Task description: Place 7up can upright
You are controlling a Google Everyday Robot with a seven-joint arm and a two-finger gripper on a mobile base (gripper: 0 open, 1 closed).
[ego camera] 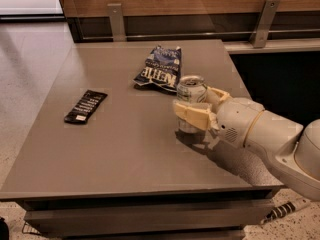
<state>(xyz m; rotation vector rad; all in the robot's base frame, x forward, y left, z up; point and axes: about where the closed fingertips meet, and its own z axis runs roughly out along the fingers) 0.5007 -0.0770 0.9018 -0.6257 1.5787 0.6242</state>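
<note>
Soft, even indoor light from overhead. Gripper (196, 109), clasped round the 7up can (191, 90) right of centre on the table (125, 154), throws a diffuse shadow beneath itself. Can top glints. Floor (25, 59) washed bright upper left.

The arm reaches in from the right, tool (192, 106) clamped round the 7up can (191, 88).

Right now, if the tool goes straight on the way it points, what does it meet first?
The tool, shut on the 7up can, points across the table roughly toward the black packet. Bare tabletop between; the packet is likely met first, though depth is unclear.
</note>
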